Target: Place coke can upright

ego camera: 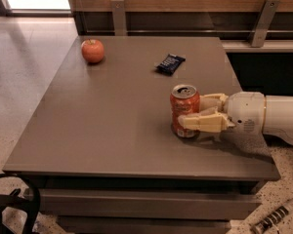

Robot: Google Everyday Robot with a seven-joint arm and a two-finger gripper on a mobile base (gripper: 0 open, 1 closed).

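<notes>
The coke can (184,106) stands upright on the table (112,126), near its right edge. The end effector (191,112) reaches in from the right, one finger before the can and one behind, letting go of it. The snack wrapper (170,63) lies behind the can, and the apple (93,50) sits at the far left
</notes>
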